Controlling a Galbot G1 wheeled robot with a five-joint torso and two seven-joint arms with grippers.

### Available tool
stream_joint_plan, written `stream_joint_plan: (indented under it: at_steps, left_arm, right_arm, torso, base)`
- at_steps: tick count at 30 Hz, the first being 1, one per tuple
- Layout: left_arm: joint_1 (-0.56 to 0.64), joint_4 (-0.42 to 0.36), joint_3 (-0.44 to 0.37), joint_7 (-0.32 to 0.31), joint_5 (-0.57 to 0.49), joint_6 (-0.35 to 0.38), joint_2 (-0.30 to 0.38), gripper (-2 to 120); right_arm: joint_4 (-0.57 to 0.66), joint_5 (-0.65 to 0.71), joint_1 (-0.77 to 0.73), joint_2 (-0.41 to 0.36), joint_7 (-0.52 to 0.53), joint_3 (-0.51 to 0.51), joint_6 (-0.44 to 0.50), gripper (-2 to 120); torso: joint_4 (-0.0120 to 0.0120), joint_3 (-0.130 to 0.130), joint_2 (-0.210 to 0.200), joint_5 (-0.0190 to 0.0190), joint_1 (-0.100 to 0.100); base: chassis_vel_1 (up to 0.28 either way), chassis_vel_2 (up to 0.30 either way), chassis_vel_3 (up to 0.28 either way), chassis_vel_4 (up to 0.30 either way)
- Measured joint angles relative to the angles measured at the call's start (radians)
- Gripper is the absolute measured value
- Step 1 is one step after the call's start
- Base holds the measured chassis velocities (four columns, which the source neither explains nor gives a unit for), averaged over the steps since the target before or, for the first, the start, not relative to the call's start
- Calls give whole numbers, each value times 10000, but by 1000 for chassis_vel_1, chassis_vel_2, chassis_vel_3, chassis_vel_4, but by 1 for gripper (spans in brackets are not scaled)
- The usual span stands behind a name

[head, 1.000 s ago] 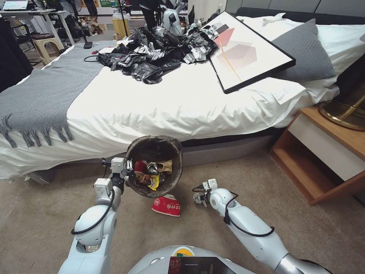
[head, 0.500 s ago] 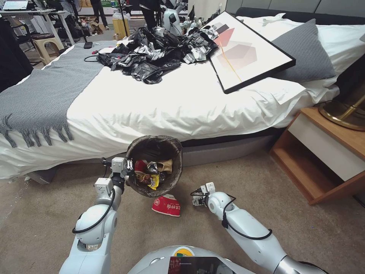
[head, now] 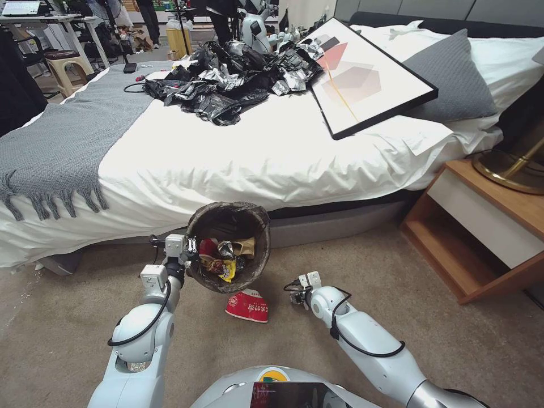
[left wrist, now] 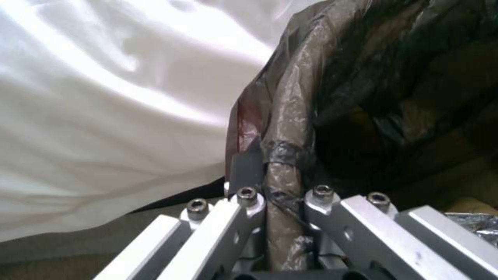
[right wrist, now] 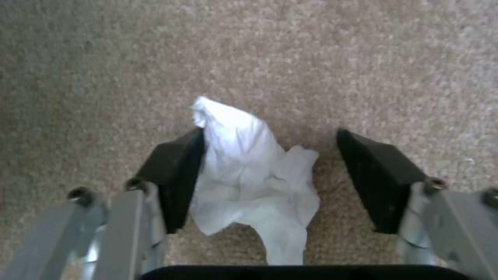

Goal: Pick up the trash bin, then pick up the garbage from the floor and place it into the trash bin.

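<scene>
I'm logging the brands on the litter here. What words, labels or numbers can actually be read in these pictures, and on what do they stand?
None can be read for certain.
Red-and-white packet on the carpet below the trash bin: white characters on red, too small to read.
Wrappers inside the bin: print too small to read.
Crumpled white tissue between the open right gripper fingers: no print.
Framed picture on the bed: shapes, no text.

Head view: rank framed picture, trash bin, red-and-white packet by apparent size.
1. Framed picture, though farthest from the camera.
2. Trash bin, held at its rim by the left gripper.
3. Red-and-white packet on the carpet.
</scene>
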Motion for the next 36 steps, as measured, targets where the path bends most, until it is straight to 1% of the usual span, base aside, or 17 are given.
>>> stream_joint_plan:
  at_steps: [2,3,5,6,8,9,11,12,13,14,15,16,18,19,36]
  left_arm:
    - [-17,8,8,-2,0,0,-4,2]
    - [-17,8,8,-2,0,0,-4,2]
    - [-17,7,-3,0,-1,2,4,2]
    - [-17,7,-3,0,-1,2,4,2]
    - [-14,10,-10,0,-2,6,5,2]
    - [-14,10,-10,0,-2,6,5,2]
    - [-34,26,-12,0,-2,7,4,2]
    - [-34,26,-12,0,-2,7,4,2]
    - [-44,31,-12,0,-2,7,1,2]
    - [-44,31,-12,0,-2,7,1,2]
    - [-53,35,-8,0,-2,11,-6,2]
    - [-53,35,-8,0,-2,11,-6,2]
    - [-56,41,-5,-1,-2,11,-13,2]
    - [-56,43,-4,-1,-2,11,-15,2]
    - [-56,56,23,-1,15,11,-4,2]
  right_arm:
    - [-7,-33,-35,17,1,42,40,53]
    - [-7,-33,-35,17,1,42,40,53]
    - [15,-23,-46,41,0,78,49,45]
    - [15,-23,-46,41,0,78,49,45]
    - [51,-7,-59,17,1,53,37,37]
    - [51,-7,-59,17,1,53,37,37]
    - [65,-6,-77,6,2,22,31,26]
    - [65,-6,-77,6,2,22,31,26]
    - [65,-3,-81,8,0,12,25,22]
    - [65,-3,-81,8,0,12,25,22]
    - [57,-4,-82,8,8,2,26,14]
    - [57,-4,-82,8,8,2,26,14]
    - [48,0,-79,16,4,-4,23,6]
    - [45,-2,-79,20,7,-9,23,0]
    - [172,66,-93,-4,72,69,12,0]
  torso:
    - [0,0,0,1,0]
    - [0,0,0,1,0]
    - [4,1,-1,11,0]
    - [4,1,-1,11,0]
    - [5,2,-2,12,0]
    - [5,2,-2,12,0]
    - [4,2,-2,9,1]
    - [4,2,-2,9,1]
    - [4,2,-2,7,0]
    - [4,2,-2,7,0]
    - [2,2,-2,6,1]
    - [2,2,-2,6,1]
    - [1,2,-2,4,1]
    - [2,2,-2,5,1]
    - [2,3,-3,7,1]
  base:
    - [0,0,0,0]
    - [0,0,0,0]
    - [0,0,0,0]
    - [0,0,0,0]
    - [0,0,0,0]
    - [0,0,0,0]
    - [0,0,0,0]
    - [0,0,0,0]
    - [0,0,0,0]
    - [0,0,0,0]
    - [0,0,0,0]
    - [0,0,0,0]
    - [0,0,0,0]
    - [0,0,0,0]
    - [0,0,0,0]
